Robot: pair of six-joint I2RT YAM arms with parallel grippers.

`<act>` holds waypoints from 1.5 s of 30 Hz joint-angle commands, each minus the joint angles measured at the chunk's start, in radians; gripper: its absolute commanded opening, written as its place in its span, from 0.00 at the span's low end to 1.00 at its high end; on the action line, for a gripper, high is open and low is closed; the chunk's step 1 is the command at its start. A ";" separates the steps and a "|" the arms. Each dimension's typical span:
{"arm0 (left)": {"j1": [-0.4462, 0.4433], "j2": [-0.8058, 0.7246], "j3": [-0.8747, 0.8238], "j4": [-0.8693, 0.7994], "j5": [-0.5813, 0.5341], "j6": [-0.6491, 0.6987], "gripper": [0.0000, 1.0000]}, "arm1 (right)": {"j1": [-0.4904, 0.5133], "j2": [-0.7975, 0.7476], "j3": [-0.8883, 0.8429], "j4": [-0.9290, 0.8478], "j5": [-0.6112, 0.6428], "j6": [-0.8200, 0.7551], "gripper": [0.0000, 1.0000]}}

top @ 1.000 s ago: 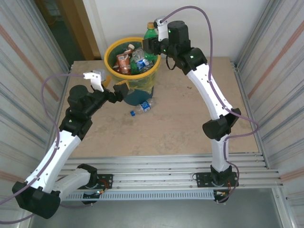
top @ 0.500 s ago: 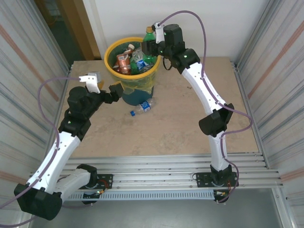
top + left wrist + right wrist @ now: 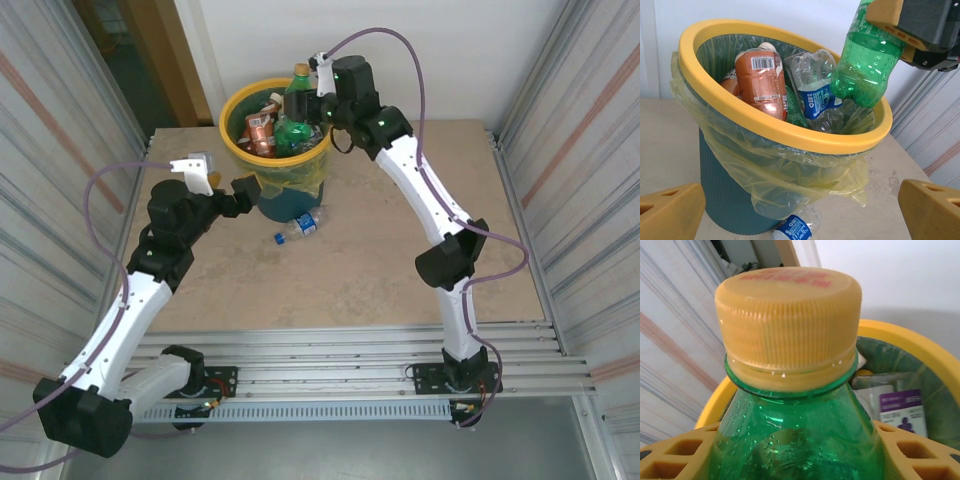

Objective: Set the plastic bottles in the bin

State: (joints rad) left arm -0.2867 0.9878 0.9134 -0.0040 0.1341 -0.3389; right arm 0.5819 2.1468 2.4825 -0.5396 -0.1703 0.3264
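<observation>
The right gripper (image 3: 312, 98) is clamped on the upper part of a green bottle (image 3: 865, 65), which hangs base-down over the bin (image 3: 790, 137), above the bottles inside (image 3: 760, 75). Step in hand: the drop. Next move calls for parting the jaws. The left gripper (image 3: 225, 182), spread wide and empty, hovers beside the bin. One clear bottle (image 3: 300, 225) lies at the bin's foot.

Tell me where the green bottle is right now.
In the top view, the green bottle is held by the right gripper over the right half of the bin, its base near rim level.
</observation>
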 commanded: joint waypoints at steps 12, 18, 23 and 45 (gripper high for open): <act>0.017 -0.013 -0.011 0.001 0.011 -0.014 0.99 | 0.046 0.023 -0.163 0.230 0.053 0.300 0.57; 0.020 -0.009 -0.008 0.003 0.020 -0.014 0.99 | 0.053 -0.002 -0.194 0.200 0.109 0.289 0.71; 0.020 0.005 -0.002 0.005 0.031 -0.017 0.99 | 0.054 -0.063 -0.264 0.208 0.155 0.250 0.85; 0.021 0.027 0.002 0.015 0.053 -0.026 0.99 | 0.043 -0.170 -0.289 0.137 0.385 0.080 0.88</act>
State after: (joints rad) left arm -0.2737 1.0180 0.9062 -0.0040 0.1749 -0.3496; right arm 0.6361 2.0224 2.1872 -0.3714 0.1520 0.4515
